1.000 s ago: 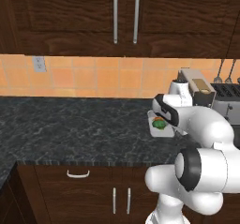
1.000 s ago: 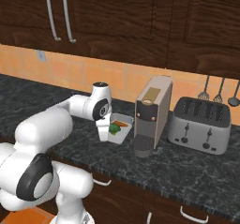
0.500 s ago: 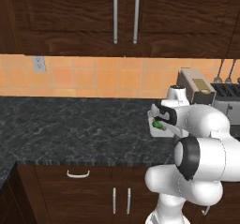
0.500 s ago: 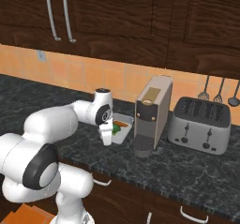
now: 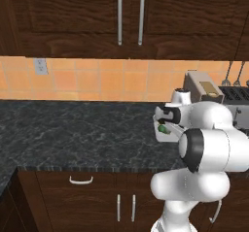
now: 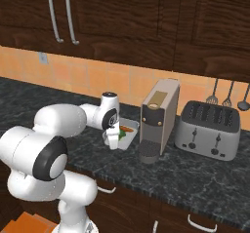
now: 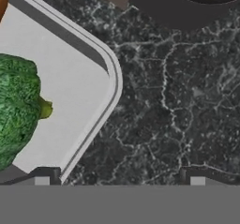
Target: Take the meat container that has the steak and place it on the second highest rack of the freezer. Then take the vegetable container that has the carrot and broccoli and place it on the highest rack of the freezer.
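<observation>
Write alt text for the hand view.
Open gripper low over a white container's rounded corner, one fingertip inside it and the other over the dark speckled counter. Broccoli lies in the container at left.

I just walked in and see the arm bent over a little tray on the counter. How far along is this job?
Nothing looks done for this tray: the vegetable container, with the broccoli and carrot, sits on the counter beside the coffee machine. In hand: the open gripper hovers at its rim, gripping nothing. Left: grasp it and carry it to the freezer. The steak container's progress can't be judged.
</observation>
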You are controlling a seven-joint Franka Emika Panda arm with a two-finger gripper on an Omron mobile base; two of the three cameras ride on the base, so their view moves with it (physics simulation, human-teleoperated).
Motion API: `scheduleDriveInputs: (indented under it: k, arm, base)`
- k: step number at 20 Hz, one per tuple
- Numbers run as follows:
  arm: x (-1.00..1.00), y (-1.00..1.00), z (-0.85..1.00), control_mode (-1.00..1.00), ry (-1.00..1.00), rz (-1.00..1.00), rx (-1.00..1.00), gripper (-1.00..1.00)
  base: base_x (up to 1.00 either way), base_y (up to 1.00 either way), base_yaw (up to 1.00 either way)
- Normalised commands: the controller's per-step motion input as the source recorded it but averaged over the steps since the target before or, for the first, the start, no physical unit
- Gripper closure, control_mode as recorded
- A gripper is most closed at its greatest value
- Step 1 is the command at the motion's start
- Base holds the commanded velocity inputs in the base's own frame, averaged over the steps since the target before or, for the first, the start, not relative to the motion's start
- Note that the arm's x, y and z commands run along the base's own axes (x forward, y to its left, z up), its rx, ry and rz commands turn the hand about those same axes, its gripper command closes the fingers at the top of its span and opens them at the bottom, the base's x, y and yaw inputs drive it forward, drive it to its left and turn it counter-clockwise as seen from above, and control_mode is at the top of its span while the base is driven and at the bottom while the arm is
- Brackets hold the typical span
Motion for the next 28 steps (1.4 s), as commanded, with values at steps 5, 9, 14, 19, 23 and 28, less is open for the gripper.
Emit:
scheduleDriveInputs:
  k: [5,9,14,19,23,28]
  arm:
    - [0.24,0.00,-0.16,-1.00,0.00,0.00,0.00,-1.00]
    - [0.04,-0.02,-0.25,-1.00,-0.02,0.00,0.00,-1.00]
    - [0.00,-0.03,-0.23,-1.00,-0.01,0.00,0.00,-1.00]
    - [0.00,0.00,-0.34,-1.00,-0.03,-0.01,0.00,-1.00]
    - [0.00,0.00,-0.32,-1.00,-0.07,-0.09,0.00,1.00]
    - [0.00,0.00,-0.20,-1.00,-0.07,-0.05,0.00,1.00]
  base:
    - [0.00,0.00,0.00]
    - [0.00,0.00,0.00]
    - [0.00,0.00,0.00]
    - [0.00,0.00,0.00]
    - [0.00,0.00,0.00]
    - [0.00,0.00,0.00]
